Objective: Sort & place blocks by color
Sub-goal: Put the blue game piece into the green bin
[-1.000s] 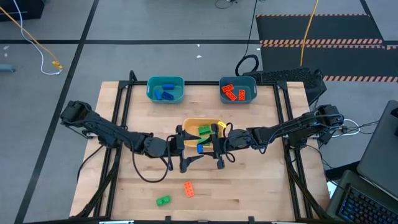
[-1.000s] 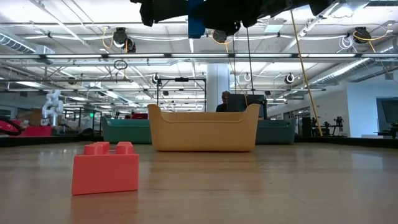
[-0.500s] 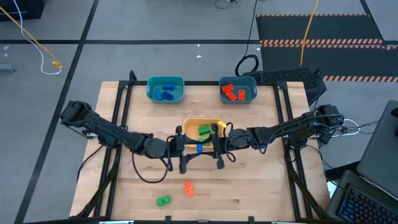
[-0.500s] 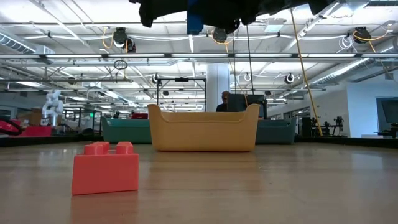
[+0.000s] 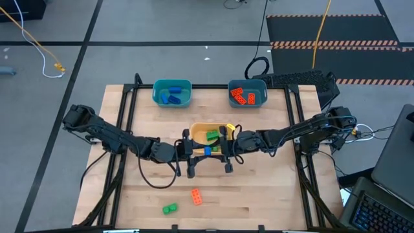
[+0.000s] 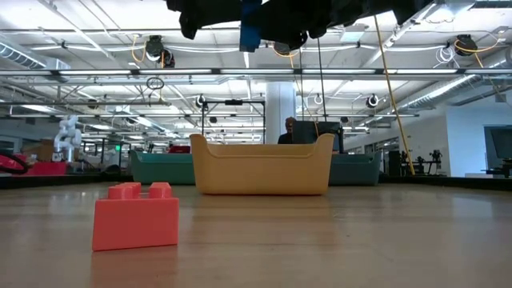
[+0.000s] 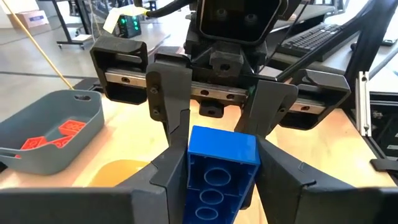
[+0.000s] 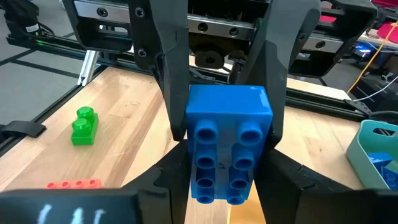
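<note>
Both arms meet mid-table over the near edge of the yellow bin (image 5: 208,127), grippers facing each other with one blue block (image 5: 207,151) between them. Left gripper (image 5: 194,155) comes in from the left side, right gripper (image 5: 223,154) from the right. In the left wrist view the blue block (image 7: 221,171) sits hollow side toward the camera, and both pairs of dark fingers press against its sides; the right wrist view shows the same block (image 8: 229,142) stud side out, flanked tight by both sets of fingers. So each gripper's jaws are narrowed onto the block, both gripping it at once, held up in the air. Low view shows the block (image 6: 250,24) high above the table under the dark gripper mass, over the yellow bin (image 6: 262,165). Yellow bin holds a green block (image 5: 211,135). Left teal bin (image 5: 172,83) at the far side holds blue blocks (image 5: 171,96); right teal bin (image 5: 248,83) holds orange blocks (image 5: 244,96). Loose on the table near the front edge: an orange block (image 5: 196,197) and a green block (image 5: 169,208), close together but not touching. The orange block (image 6: 135,216) stands upright in the low view foreground. Green block (image 8: 83,126) and orange block (image 8: 74,183) also seen in the right wrist view.
</note>
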